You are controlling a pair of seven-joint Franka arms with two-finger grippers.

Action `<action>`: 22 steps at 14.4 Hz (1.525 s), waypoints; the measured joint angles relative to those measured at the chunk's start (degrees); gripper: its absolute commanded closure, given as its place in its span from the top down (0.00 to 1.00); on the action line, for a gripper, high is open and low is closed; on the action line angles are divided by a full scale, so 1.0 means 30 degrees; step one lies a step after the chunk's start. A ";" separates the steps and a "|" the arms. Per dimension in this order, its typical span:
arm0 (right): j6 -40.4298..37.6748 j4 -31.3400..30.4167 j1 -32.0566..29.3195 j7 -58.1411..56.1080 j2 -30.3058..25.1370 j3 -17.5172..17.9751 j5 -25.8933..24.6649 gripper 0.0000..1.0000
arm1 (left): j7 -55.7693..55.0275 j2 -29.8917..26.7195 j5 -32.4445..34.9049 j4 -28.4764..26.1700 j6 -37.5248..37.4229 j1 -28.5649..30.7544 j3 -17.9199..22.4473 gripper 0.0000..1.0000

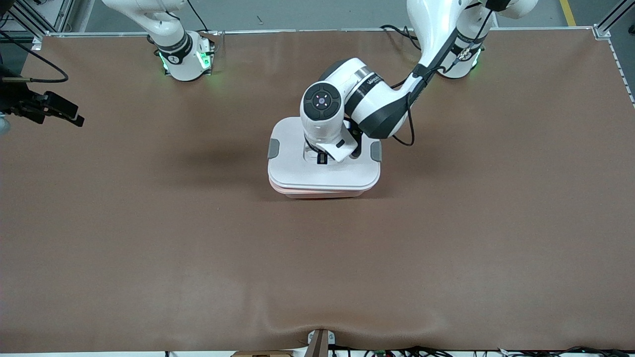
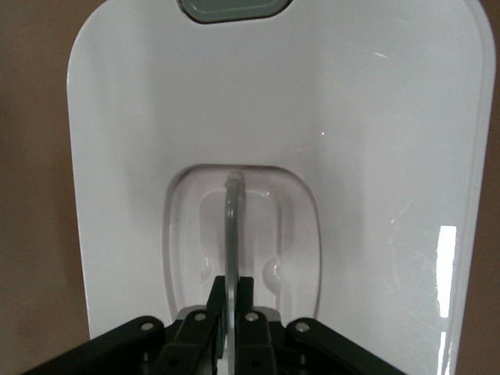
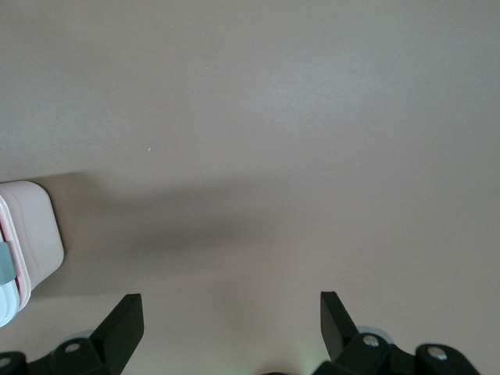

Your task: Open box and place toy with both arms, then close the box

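Brown table covering [image 1: 198,258] fills the near part of the scene, and on it, about midway along the table, sits the box [image 1: 325,191]: a pale pink tub whose rim peeks out under its white lid [image 1: 297,173]. Grey clips [image 1: 273,148] show at the lid's two ends. The lid sits slightly skewed over the tub, so the pink edge shows on the camera side.

Left gripper [image 2: 231,293] is down in the lid's recessed middle, its fingers pressed together on the thin grey handle [image 2: 232,226] that stands up from the recess. The left arm [image 1: 377,104] reaches in from its base to get there.

Right gripper [image 3: 231,316] hangs over bare table toward the right arm's end, fingers spread wide, nothing between them; a corner of the box shows at the edge of its wrist view.

No sign of the toy in any view.
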 measured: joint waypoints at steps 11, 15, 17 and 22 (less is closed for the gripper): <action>0.0171 0.0252 -0.0016 -0.0659 -0.0012 0.0013 0.0004 1.00 | -0.0131 0.0372 -0.0001 -0.0007 0.0021 0.0233 0.0093 0.00; -0.0081 0.0291 -0.0015 -0.0689 0.0011 -0.0011 -0.0155 1.00 | -0.0160 0.0395 -0.0001 0.0019 0.0156 0.0220 0.0092 0.00; -0.0197 0.0291 -0.0015 -0.0707 0.0024 -0.0014 -0.0179 1.00 | -0.0587 0.0398 -0.0017 0.0019 0.0369 0.0177 0.0087 0.00; -0.0240 0.0291 0.0007 -0.0755 0.0127 0.0032 -0.0180 1.00 | -0.1298 0.0456 -0.0021 0.0018 0.0819 0.0102 0.0071 0.00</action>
